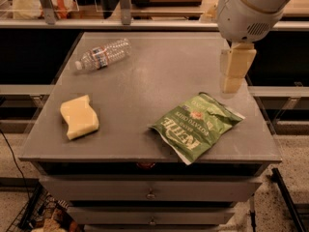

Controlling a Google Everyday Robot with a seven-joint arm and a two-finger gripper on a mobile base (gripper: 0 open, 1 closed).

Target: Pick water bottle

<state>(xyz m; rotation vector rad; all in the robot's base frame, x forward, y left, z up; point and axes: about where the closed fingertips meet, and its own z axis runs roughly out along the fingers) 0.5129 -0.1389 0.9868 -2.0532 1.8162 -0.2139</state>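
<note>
The water bottle (pixel 102 54) lies on its side at the far left of the grey table (pixel 145 81), its white cap pointing left. It is clear and ribbed with a red, white and blue label band. My gripper (pixel 233 76) hangs from the white arm above the right side of the table, well to the right of the bottle and just beyond the chip bag. It holds nothing that I can see.
A green kettle chips bag (pixel 198 124) lies at the front right. A yellow sponge (pixel 79 117) lies at the front left. Drawers (pixel 150 192) sit under the tabletop. A shelf rail with posts (pixel 120 13) runs along the back.
</note>
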